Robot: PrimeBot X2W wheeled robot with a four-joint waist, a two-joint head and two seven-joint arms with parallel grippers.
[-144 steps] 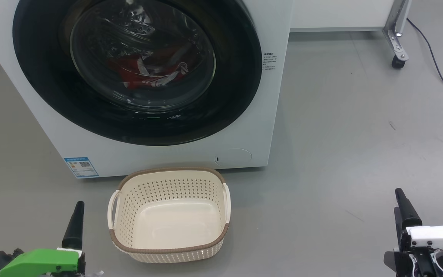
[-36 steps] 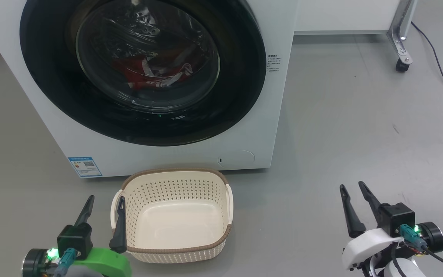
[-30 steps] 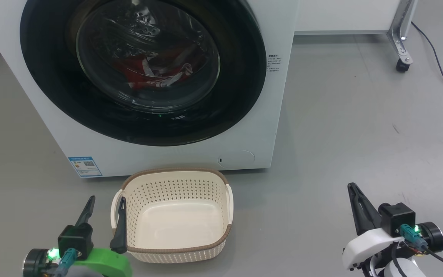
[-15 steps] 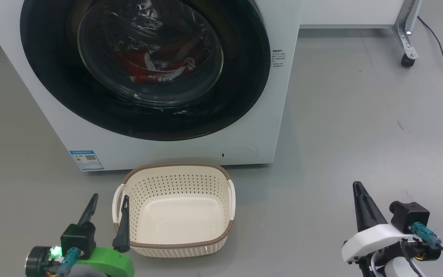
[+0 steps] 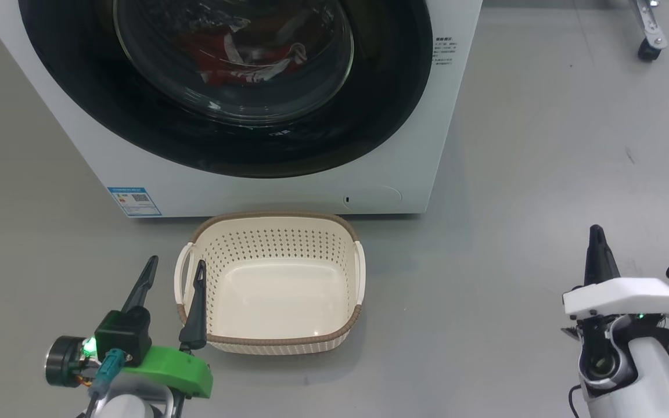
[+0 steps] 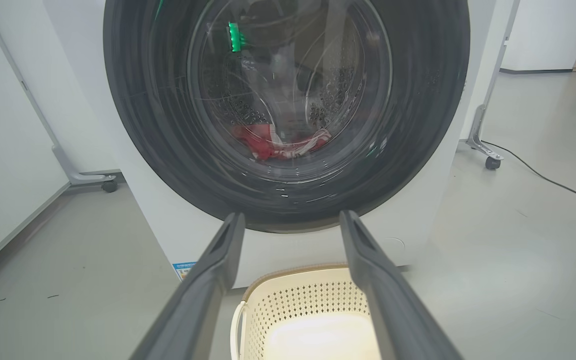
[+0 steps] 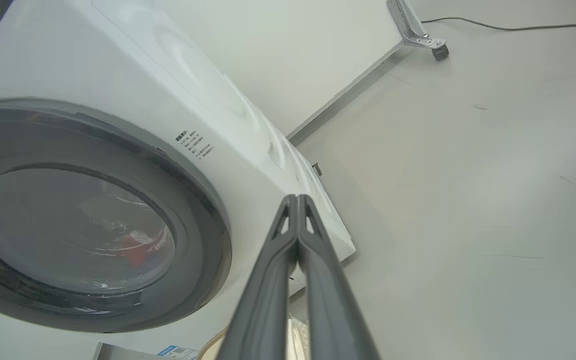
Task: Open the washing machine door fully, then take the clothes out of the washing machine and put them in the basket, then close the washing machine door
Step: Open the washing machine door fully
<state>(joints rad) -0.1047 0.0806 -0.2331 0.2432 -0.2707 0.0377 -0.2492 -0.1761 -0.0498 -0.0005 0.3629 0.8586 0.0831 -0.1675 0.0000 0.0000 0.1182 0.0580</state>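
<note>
The white washing machine (image 5: 288,186) stands ahead with its round black-rimmed door (image 5: 392,104) shut flat against the front. Behind the glass window, red and white clothes (image 5: 236,55) lie in the drum; the left wrist view also shows the clothes (image 6: 278,145). A cream basket (image 5: 273,342) sits empty on the floor just before the machine. My left gripper (image 5: 175,274) is open beside the basket's left handle, holding nothing. My right gripper (image 5: 596,232) is shut and empty, well off to the right; in the right wrist view its fingers (image 7: 295,200) are pressed together.
Grey floor (image 5: 543,174) spreads out to the right of the machine. A wheeled metal frame leg (image 5: 651,40) stands at the far right, and a black cable (image 6: 543,175) trails across the floor behind it.
The head camera has tilted down, so the machine and basket sit higher in view. My right gripper closed about a second ago and its wrist has since turned. My left gripper stays open.
</note>
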